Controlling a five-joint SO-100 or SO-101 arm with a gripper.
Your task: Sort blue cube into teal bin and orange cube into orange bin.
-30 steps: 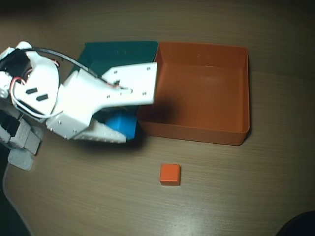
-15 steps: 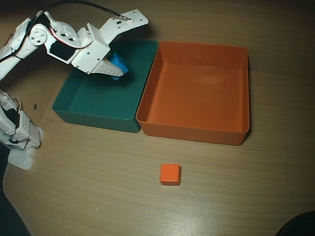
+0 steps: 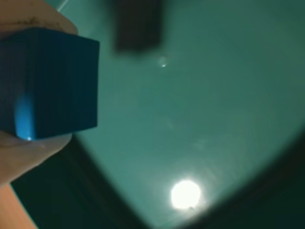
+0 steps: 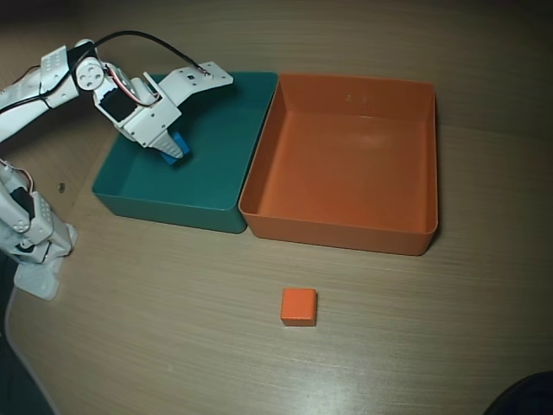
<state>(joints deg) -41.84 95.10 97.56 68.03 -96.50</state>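
Note:
In the overhead view my gripper hangs inside the teal bin, over its left half. It is shut on the blue cube, which shows just below the fingers. In the wrist view the blue cube sits at the left, pinched between a pale upper finger and a lower finger, above the teal bin's floor. The orange cube lies on the table in front of the bins. The orange bin stands empty to the right of the teal bin, touching it.
A second white arm's gripper is at the left table edge. A black cable runs over the arm. A lamp glare and a dark blurred patch show on the bin floor. The table is light wood.

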